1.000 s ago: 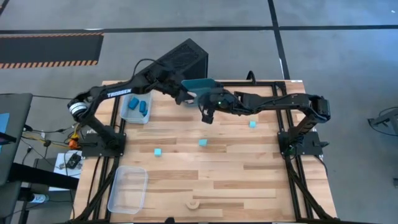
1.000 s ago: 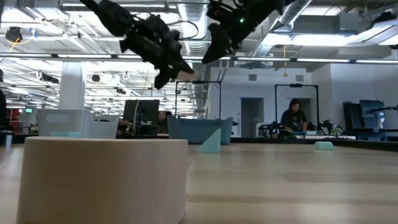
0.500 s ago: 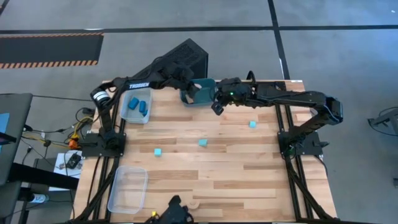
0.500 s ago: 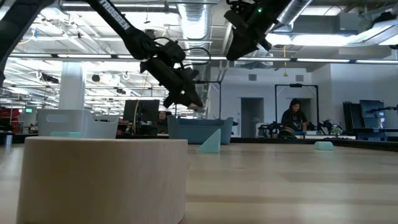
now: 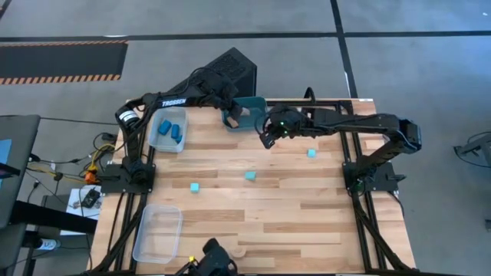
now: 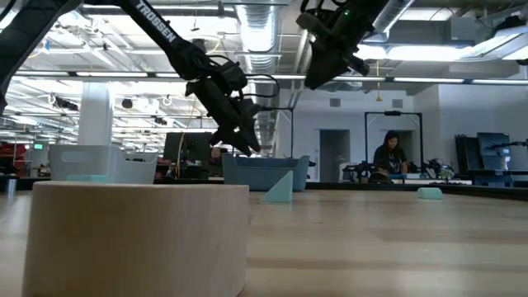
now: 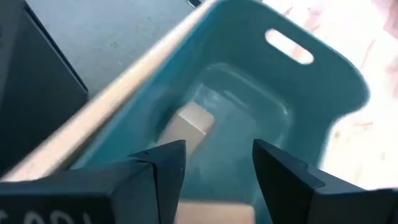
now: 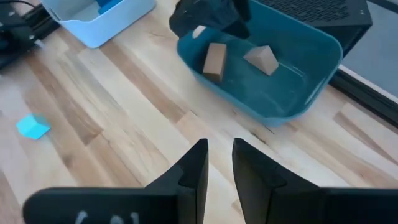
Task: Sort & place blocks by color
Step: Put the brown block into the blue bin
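Note:
My left gripper (image 5: 232,116) hangs open over the teal tub (image 5: 249,107) at the table's far edge, holding nothing. Two tan blocks lie inside the tub, a cuboid (image 8: 216,60) and a wedge (image 8: 261,59). My right gripper (image 5: 265,140) hovers just in front of the tub, high above the table. Its fingers stand a little apart with nothing between them (image 8: 219,149). Three pale cyan blocks (image 5: 311,153) (image 5: 250,176) (image 5: 195,187) rest on the table's middle. A wooden arch piece (image 5: 239,250) lies at the near edge.
A clear tray (image 5: 169,132) holding darker blue blocks stands at the far left. Another clear tray (image 5: 157,234) sits at the near left. A black box (image 5: 230,69) stands behind the tub. In the low view a person (image 6: 389,157) sits in the room beyond.
My left gripper has come down toward the teal tub with a tan block at its fingertips. It then opened and let the block go, and the block no longer shows at the fingers. My right gripper has shifted a little toward the table's right and rolled its wrist.

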